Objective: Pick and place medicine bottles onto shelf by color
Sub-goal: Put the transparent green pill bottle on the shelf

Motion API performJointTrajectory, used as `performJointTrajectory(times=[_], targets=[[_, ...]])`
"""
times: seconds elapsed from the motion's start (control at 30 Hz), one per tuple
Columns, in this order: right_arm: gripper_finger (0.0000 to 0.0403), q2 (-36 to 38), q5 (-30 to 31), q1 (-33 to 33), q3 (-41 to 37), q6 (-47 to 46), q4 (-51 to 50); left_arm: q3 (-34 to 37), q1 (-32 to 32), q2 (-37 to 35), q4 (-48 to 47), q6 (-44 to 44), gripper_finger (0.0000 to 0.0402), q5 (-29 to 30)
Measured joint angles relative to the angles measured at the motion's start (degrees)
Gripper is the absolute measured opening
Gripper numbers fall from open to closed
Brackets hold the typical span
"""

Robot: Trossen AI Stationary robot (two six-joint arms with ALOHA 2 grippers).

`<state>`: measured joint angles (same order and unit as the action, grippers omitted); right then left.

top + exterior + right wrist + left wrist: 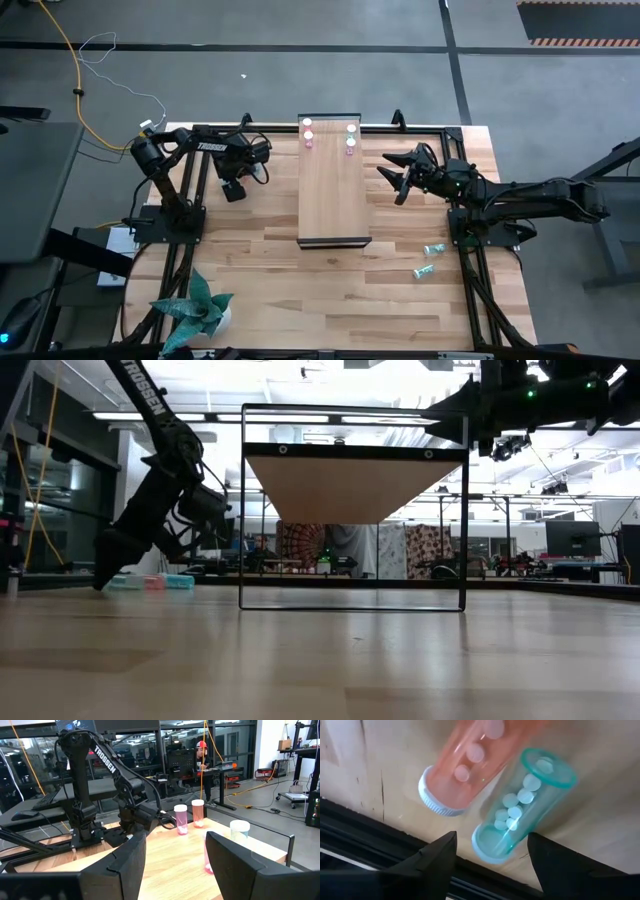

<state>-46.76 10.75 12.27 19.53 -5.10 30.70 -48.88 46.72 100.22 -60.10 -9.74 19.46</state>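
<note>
Four vials stand at the far end of the shelf (pixel 334 180): two pink vials (pixel 307 131) on its left side, one teal and one pink vial (pixel 351 136) on its right, in the view from above. Your right wrist camera shows one pair more plainly, as two capped pink vials (pixel 180 818) upright side by side, while a third vial (pixel 239 831) is partly cut off behind a finger and another, pink one is mostly hidden behind the same finger.

From table height you see only the shelf's underside and frame; the vials on it are out of sight.

Your left gripper (pixel 233 190) points down at the table left of the shelf, fingers spread. Its wrist camera shows a pink bottle (pixel 465 767) and a teal bottle (pixel 522 802) lying touching each other near the table's edge, just ahead of the fingertips, ungripped; the pink one's end is cut off. Overhead the gripper hides them.

Your right gripper (pixel 398 178) hangs right of the shelf, jaws half open, holding nothing.

Two more teal vials (pixel 429 260) lie on the table near the right arm's base, too small to make out.
</note>
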Motion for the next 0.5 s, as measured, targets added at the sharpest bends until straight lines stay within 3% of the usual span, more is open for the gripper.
performJointTrajectory(times=[0.5], targets=[[0.0199, 0.0, 0.02, 0.0, 0.0, 0.0, 0.02, 0.07, 0.0, -0.04, 2.11, -7.22, 0.0117, -2.07]])
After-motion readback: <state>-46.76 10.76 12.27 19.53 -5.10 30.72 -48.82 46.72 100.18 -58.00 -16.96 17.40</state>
